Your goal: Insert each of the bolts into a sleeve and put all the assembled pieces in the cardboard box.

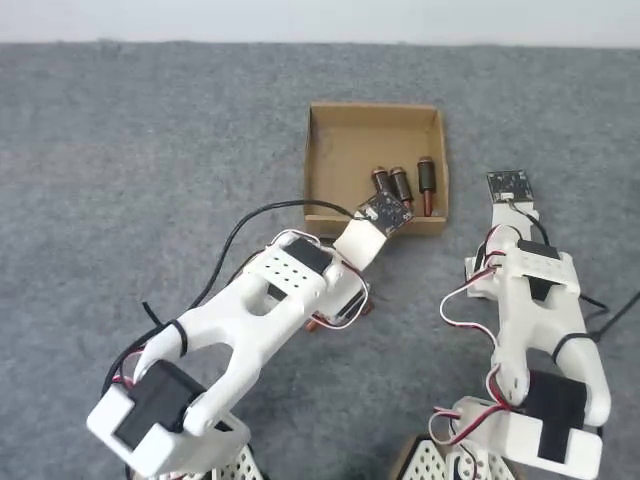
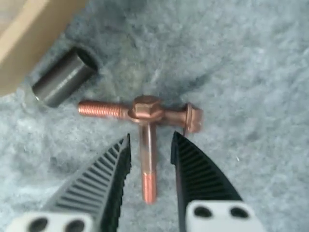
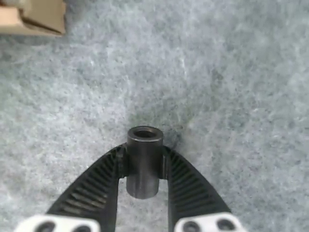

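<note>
Grey, felt-like matting [image 1: 120, 150] is seen over the whole table, and the cardboard box [image 1: 375, 107] is set on it toward the far side, between the two arms. Three assembled pieces [image 1: 401, 184], each a dark sleeve with copper showing at one end, are laid side by side in the box's near right corner. The left arm [image 1: 270, 310] is stretched toward the near wall of the box. In the left wrist view its left gripper [image 2: 150, 137] is spread apart, with one finger on each side of the shank of the first bolt [image 2: 148, 159] and a narrow gap left on both sides. The head of that copper bolt is laid across the shank of the second bolt [image 2: 101, 109], so that a cross is formed by the two on the matting. The loose sleeve [image 2: 63, 82] is lying on its side just beyond them, close to the box wall [image 2: 29, 34]. The right arm [image 1: 535, 310] is placed to the right of the box. In the right wrist view the right gripper [image 3: 143, 153] is pressed against both sides of the held sleeve [image 3: 143, 159], whose open bore is turned up toward the camera, above the matting and well apart from the box corner [image 3: 34, 17].
</note>
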Controlling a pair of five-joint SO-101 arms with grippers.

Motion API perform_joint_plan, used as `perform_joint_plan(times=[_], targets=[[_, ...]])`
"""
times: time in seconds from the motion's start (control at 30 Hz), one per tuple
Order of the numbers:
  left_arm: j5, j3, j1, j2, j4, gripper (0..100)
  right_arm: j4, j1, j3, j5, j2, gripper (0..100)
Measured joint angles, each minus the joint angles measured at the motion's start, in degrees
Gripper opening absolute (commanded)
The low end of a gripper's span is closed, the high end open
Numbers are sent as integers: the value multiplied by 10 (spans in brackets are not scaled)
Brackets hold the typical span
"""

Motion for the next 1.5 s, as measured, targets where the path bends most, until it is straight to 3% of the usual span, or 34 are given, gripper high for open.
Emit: perform_joint_plan(times=[0.27, 0.6, 0.8, 1.5], targets=[[17, 1, 0, 8, -48, 130, 0, 0, 0, 0, 0, 6], [40, -40, -16, 63, -15, 128, 0, 0, 0, 0, 0, 6], [40, -40, -13, 65, -12, 11, 0, 0, 0, 0, 0, 6], [38, -40, -23, 73, -1, 13, 0, 0, 0, 0, 0, 6]])
